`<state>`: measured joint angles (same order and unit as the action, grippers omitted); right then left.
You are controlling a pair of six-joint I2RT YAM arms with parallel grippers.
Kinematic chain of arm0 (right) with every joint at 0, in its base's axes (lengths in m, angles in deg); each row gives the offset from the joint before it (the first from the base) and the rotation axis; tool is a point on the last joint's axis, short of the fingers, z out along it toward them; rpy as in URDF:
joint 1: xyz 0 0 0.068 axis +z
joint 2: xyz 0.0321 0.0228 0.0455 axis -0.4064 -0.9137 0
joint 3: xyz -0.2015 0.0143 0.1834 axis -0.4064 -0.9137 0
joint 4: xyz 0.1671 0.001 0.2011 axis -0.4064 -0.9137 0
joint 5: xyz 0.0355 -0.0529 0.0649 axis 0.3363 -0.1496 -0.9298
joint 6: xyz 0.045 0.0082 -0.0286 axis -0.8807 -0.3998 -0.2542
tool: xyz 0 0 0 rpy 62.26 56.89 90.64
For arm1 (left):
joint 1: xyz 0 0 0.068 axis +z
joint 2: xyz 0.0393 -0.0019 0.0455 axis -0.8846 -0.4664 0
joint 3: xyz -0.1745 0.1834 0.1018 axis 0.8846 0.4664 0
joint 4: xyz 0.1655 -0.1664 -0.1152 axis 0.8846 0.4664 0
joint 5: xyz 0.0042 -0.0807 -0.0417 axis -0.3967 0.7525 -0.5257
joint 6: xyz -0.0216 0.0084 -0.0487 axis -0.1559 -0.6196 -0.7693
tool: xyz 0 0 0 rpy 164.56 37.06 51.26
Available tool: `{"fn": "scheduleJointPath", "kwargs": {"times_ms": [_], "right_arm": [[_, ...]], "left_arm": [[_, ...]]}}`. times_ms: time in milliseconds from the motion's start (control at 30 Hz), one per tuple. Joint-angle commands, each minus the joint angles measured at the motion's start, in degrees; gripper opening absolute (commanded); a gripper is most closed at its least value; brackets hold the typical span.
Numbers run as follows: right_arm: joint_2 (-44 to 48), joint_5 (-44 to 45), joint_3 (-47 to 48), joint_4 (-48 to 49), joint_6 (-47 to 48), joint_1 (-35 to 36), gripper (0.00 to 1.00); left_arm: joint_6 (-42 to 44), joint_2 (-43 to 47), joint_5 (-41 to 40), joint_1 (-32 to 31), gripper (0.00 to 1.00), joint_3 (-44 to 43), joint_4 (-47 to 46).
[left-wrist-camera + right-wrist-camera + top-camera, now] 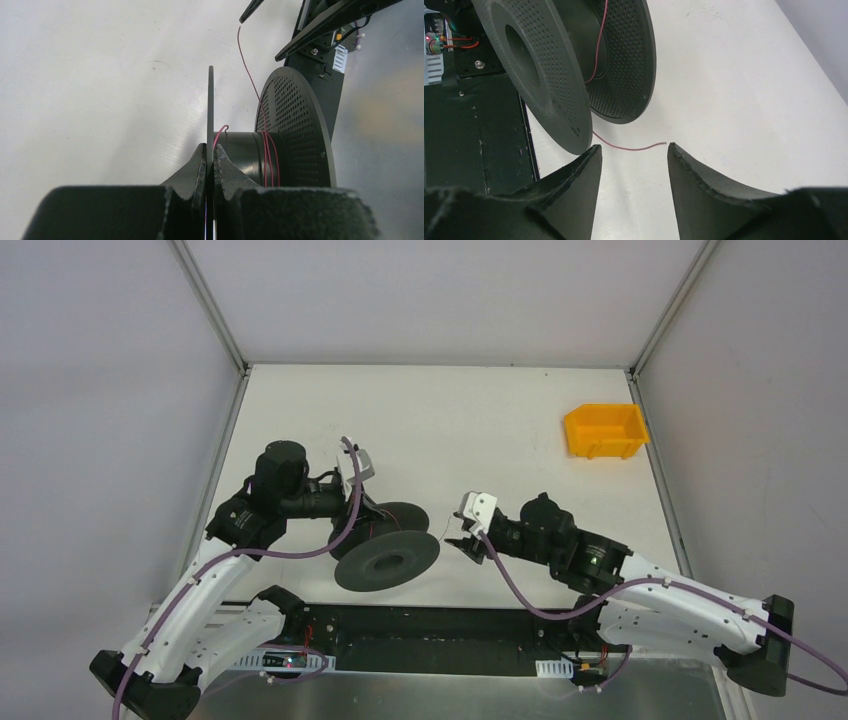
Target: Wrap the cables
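The cable is a very thin red wire. A few turns lie round the hub [267,155] of a black two-flanged spool [390,558], and its free end runs off toward my right gripper. My left gripper [210,150] is shut on the edge of the spool's thin flange [210,100] and holds the spool tilted above the table. My right gripper [634,147] is open. The wire's loose end [629,148] lies just ahead of its fingertips, across the gap, touching neither. In the top view the right gripper [462,540] sits just right of the spool.
An orange bin [605,430] stands at the back right of the white table [450,430]. A black base plate with wiring [430,640] runs along the near edge, under the spool's near side. Grey walls enclose the table.
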<state>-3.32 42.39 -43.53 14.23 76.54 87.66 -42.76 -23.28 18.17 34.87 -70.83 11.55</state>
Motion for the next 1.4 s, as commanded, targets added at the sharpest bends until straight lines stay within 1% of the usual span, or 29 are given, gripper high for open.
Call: {"fn": "scheduleJointPath", "kwargs": {"times_ms": [0, 133, 267, 367, 433, 533, 667, 800, 900, 1033, 1233, 1333, 1367], "right_arm": [[3.55, -0.36, -0.05, -3.48, 4.45, 0.26, 0.55], [6.84, 0.64, -0.87, -5.68, 8.19, 0.30, 0.58], [9.32, 3.00, -0.95, -8.45, 12.08, 0.28, 0.60], [10.88, 0.49, -2.72, -7.49, 17.28, 0.30, 0.60], [12.33, -2.11, -5.89, -3.01, 21.31, 0.38, 0.60], [14.91, -4.86, -10.65, 7.76, 24.99, 0.41, 0.59], [15.15, -5.14, -13.37, 13.29, 32.21, 0.90, 0.58], [14.24, -6.39, -13.87, 16.58, 36.05, 1.99, 0.58], [12.77, -4.65, -13.64, 17.61, 38.86, 4.91, 0.59], [11.56, -0.26, -13.43, 18.81, 42.31, 9.91, 0.59], [10.05, 3.53, -13.00, 19.08, 45.07, 14.21, 0.58], [8.99, 6.07, -12.95, 19.78, 45.17, 14.70, 0.53], [8.74, 6.65, -13.01, 19.94, 45.12, 14.72, 0.50]], "left_arm": [[-2.17, 1.07, 4.90, 0.00, 0.00, -1.82, -3.75], [-2.47, 2.33, 3.95, 0.00, 0.00, -1.55, -3.19], [-3.09, 3.62, 4.80, 0.00, 0.00, -1.33, -2.78], [-4.40, 3.42, 6.76, 0.05, 0.00, -1.91, -2.78], [-5.40, 2.94, 8.19, 0.04, 0.00, -2.57, -2.78], [-6.55, 2.78, 10.04, 0.04, 0.00, -3.44, -2.78], [-7.50, 2.72, 11.96, 0.01, 0.00, -4.81, -2.78], [-8.40, 2.41, 13.20, 0.05, 0.00, -5.80, -2.72], [-8.54, 2.14, 13.33, 0.04, 0.00, -5.98, -2.75], [-8.96, 1.87, 13.67, 0.03, 0.00, -6.22, -2.78], [-9.18, 1.44, 14.16, 0.05, 0.00, -6.87, -2.78], [-9.20, 1.39, 14.25, 0.06, 0.00, -7.05, -2.78], [-9.20, 1.34, 14.29, 0.01, 0.00, -7.11, -2.78]]}}
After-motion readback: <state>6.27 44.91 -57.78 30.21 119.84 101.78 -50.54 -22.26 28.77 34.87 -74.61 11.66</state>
